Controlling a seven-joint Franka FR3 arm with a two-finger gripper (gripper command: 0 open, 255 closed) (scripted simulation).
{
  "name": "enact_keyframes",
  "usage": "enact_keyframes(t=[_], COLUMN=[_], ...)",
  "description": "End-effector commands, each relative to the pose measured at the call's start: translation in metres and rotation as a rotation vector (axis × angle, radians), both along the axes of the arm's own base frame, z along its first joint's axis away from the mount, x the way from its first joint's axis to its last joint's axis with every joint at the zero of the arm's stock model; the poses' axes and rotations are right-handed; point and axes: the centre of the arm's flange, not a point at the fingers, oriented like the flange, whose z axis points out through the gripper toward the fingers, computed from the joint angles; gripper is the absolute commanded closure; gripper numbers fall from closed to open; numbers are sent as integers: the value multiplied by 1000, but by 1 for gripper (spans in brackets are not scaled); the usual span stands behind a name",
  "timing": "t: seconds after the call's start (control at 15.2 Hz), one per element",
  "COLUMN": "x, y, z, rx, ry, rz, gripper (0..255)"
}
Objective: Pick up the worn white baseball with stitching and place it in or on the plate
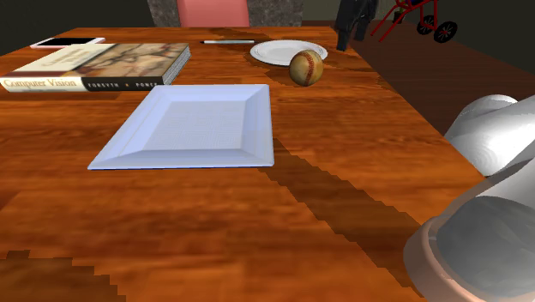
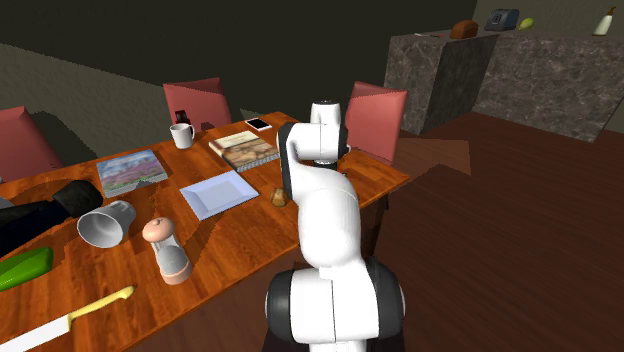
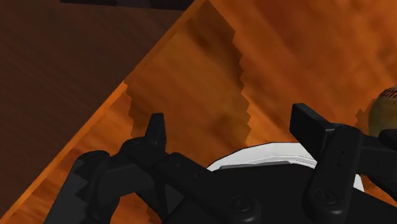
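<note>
We are hovering the gripper (image 3: 232, 124) with its 2 fingers apart, empty, above a round plate (image 3: 270, 153). The baseball (image 3: 385, 111) is lying outside 1 finger, so we are judging a sideways shift necessary to centre it before descending.

One baseball (image 1: 306, 67), two plates (image 1: 206, 124) (image 1: 276, 52) and three chairs (image 2: 196, 99) (image 2: 378, 117) (image 2: 20, 140).

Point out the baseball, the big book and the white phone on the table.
baseball (image 1: 306, 67): shoulder view, middle of its worn face.
book (image 1: 111, 58): shoulder view, on its front cover.
phone (image 1: 69, 41): shoulder view, middle of its flat top.
</note>
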Motion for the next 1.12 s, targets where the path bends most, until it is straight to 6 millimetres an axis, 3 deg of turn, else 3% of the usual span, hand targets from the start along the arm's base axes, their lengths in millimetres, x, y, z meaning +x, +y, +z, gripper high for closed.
enact_keyframes(t=[0.0,0.66,1.06], x=[-4,-7,-6], y=[26,144,148], z=[5,33,7], rx=[15,82,84], ry=[-1,-9,-10], rz=[-1,-1,-1], gripper=[0,0,0])
